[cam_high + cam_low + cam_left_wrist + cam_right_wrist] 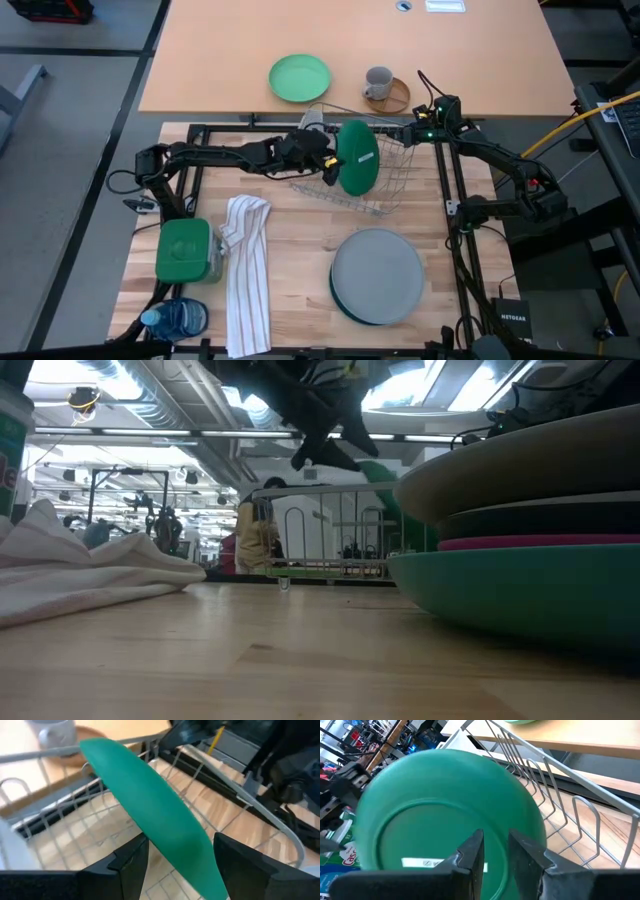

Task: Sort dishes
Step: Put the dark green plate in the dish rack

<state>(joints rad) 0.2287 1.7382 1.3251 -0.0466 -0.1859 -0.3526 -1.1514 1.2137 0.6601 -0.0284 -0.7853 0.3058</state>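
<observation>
over the wire dish rack (385, 185), the left gripper (330, 160) pinches the dark green plate (357, 157) by its rim, fingers closed on it; the plate stands on edge, faces turned sideways. the right gripper (425, 128) sits at the rack's far corner, fingers slightly apart, holding nothing. remaining plates (377, 277) are stacked near the rack.

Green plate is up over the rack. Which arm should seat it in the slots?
Left, probably. The left gripper already holds the dark green plate on edge above the wire rack, jaws either side of it. The right gripper sits at the rack's far corner, facing the plate's underside, holding nothing.
</observation>
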